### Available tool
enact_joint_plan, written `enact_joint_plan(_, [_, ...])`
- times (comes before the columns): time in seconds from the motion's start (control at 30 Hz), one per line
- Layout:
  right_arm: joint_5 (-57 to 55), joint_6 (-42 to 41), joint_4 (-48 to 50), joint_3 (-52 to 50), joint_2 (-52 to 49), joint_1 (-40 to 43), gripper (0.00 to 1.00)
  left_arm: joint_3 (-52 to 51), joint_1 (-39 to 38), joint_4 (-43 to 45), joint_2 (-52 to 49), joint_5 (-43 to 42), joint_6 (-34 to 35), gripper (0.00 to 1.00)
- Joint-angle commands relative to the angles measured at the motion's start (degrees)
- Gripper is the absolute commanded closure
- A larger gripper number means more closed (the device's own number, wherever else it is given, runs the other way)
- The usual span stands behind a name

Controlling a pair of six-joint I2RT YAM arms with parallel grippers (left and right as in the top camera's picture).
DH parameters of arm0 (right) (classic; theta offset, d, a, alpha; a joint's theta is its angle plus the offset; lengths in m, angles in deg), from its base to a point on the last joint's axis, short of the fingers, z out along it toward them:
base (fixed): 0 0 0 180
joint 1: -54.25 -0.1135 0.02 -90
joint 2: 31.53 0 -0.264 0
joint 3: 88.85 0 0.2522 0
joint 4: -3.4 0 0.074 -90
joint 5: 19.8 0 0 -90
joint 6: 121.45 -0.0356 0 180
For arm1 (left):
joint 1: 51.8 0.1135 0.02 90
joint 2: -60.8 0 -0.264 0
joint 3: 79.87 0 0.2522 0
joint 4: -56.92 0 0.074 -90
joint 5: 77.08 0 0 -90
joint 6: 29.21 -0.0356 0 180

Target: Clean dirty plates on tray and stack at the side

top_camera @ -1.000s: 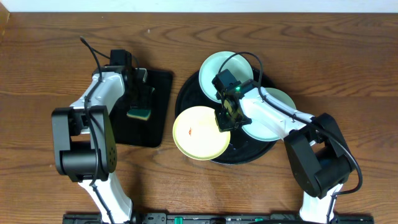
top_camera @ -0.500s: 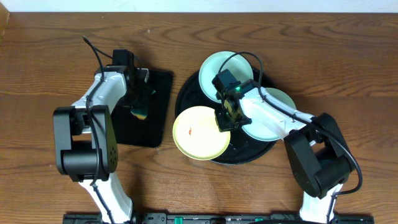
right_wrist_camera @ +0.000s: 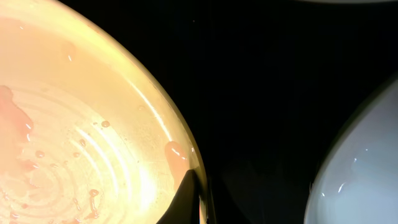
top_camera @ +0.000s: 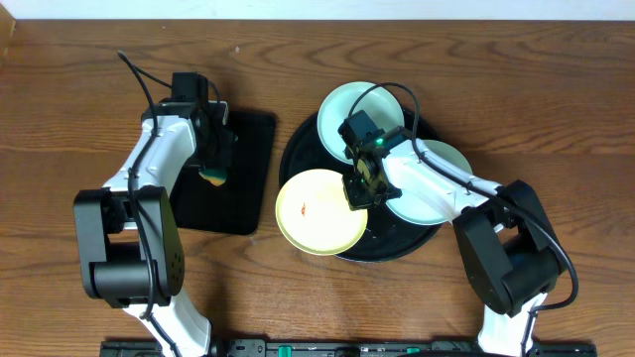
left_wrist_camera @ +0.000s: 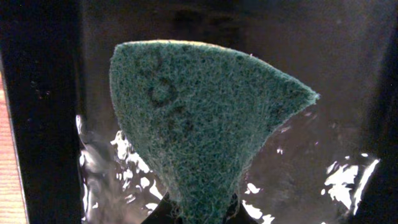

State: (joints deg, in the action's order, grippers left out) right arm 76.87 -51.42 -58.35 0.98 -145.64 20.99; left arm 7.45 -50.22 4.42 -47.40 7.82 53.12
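Right gripper [top_camera: 359,190]: clenched on the rim of the yellow plate [top_camera: 316,213] at the plate's 3 o'clock edge; the wrist view shows a dark fingertip pinching that rim. Plate carries a red smear [top_camera: 304,208] and pinkish droplets. It sits at 8 o'clock on the round black tray [top_camera: 298,149], and its outer edge reaches past the tray's rim. Two mint plates lie on the same tray, one [top_camera: 347,111] at 12 o'clock and the other [top_camera: 442,193] at 3 o'clock, partly under the right arm.

Left gripper [top_camera: 215,164]: grasping a green scouring sponge [top_camera: 214,178], which hangs above the wet rectangular black tray [top_camera: 248,169] at 9 o'clock of the round tray. Both trays rest on the wooden tabletop [top_camera: 496,59].
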Motion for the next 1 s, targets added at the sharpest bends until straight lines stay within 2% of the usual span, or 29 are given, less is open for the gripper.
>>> enact_joint_plan(0.0, [-1.79, -0.81, -0.02, -0.20, -0.79, -0.28, 0.99, -2.12, -0.02, -0.20, 0.72, 1.05, 0.31, 0.92])
enact_joint_plan(0.1, [-1.77, -0.81, 0.00, -0.20, -0.79, -0.28, 0.99, -2.54, -0.02, -0.20, 0.72, 1.05, 0.28, 0.92])
enact_joint_plan(0.17, [-1.77, -0.81, 0.00, -0.20, -0.79, -0.28, 0.99, -2.54, 0.00, 0.00, 0.72, 1.07, 0.28, 0.77])
enact_joint_plan(0.27, [-1.77, -0.81, -0.02, -0.20, -0.79, -0.28, 0.99, -2.54, 0.00, 0.04, 0.72, 1.05, 0.28, 0.63])
enact_joint_plan(0.53, [-1.77, -0.81, -0.02, -0.20, -0.79, -0.28, 0.99, -2.67, 0.00, 0.04, 0.72, 1.07, 0.28, 0.57])
enact_joint_plan(0.73, [-1.77, -0.81, -0.02, -0.20, -0.79, -0.28, 0.99, -5.38, -0.02, 2.03, 0.59, 1.07, 0.26, 0.45])
enact_joint_plan(0.97, [-1.79, -0.81, 0.00, -0.20, -0.79, -0.28, 0.99, -6.60, 0.00, 4.02, -0.68, 1.20, 0.22, 0.45])
